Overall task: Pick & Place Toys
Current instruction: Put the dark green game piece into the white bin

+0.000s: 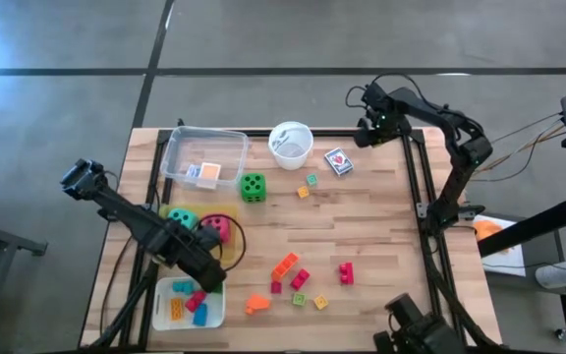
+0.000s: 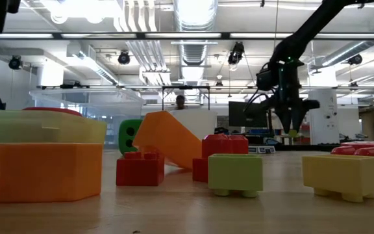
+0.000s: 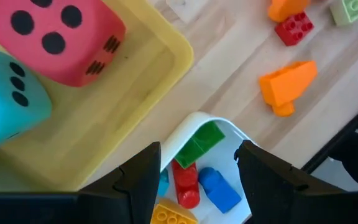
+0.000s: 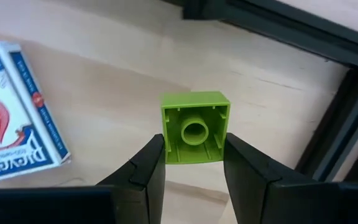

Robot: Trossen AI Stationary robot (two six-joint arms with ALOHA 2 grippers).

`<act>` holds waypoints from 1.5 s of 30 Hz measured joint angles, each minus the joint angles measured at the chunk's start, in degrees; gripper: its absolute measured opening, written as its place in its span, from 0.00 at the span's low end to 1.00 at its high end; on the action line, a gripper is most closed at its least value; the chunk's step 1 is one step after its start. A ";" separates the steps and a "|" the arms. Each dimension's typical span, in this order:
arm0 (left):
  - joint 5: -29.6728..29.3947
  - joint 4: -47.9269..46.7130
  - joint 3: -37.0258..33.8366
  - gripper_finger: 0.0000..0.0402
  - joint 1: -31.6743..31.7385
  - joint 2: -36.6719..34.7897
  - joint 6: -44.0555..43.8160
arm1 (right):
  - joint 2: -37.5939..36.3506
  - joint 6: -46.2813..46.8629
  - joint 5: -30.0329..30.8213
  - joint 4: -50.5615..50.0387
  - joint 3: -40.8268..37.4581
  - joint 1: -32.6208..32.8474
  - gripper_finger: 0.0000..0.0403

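Observation:
My right gripper is at the table's far right, shut on a light-green block. It also shows in the low view. My left gripper is open and empty over the far corner of the white tray, which holds several blocks. The red die and teal die lie in the yellow tray. The green die rests on the table. Loose blocks lie at the front middle. A card pack lies by the right gripper. My right gripper pinches the light-green block by two opposite side walls between its two fingers. The fingers come from above, pointing down. The block's hollow underside faces the wrist camera. The block seems held clear of the table.
A clear tray with a card pack stands at the far left, and a white cup beside it. Two small blocks lie near the green die. A dark metal frame runs along the table's far and right edges.

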 joint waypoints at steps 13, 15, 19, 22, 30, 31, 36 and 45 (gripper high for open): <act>-0.01 -0.72 0.00 0.50 1.01 -0.10 -0.67 | -4.13 -3.46 0.13 0.43 -4.51 5.41 0.30; -0.01 -0.70 0.00 0.50 1.37 -0.14 -0.68 | -6.31 -3.84 0.17 0.50 -5.74 6.62 0.30; -0.02 -0.68 0.00 0.50 2.54 -0.36 -0.66 | -12.41 -3.76 0.17 1.27 -8.88 9.12 0.30; -0.01 -0.66 0.00 0.50 3.77 -0.63 -0.66 | -17.59 -3.44 -0.02 2.49 -11.66 10.81 0.30; -0.01 -0.45 0.00 0.50 8.58 -1.51 -0.31 | -29.52 -2.25 -2.61 3.22 -18.70 16.13 0.30; -0.04 -0.36 0.00 0.50 9.22 -1.67 0.07 | -30.70 -2.19 -2.83 3.49 -19.52 16.84 0.30; 0.00 1.68 0.00 0.50 12.27 -3.15 1.82 | -35.69 1.00 -2.91 3.59 -21.65 21.52 0.30; 0.00 7.88 0.00 0.50 17.21 -5.38 2.57 | -40.53 6.70 -2.86 4.14 -19.57 33.96 0.30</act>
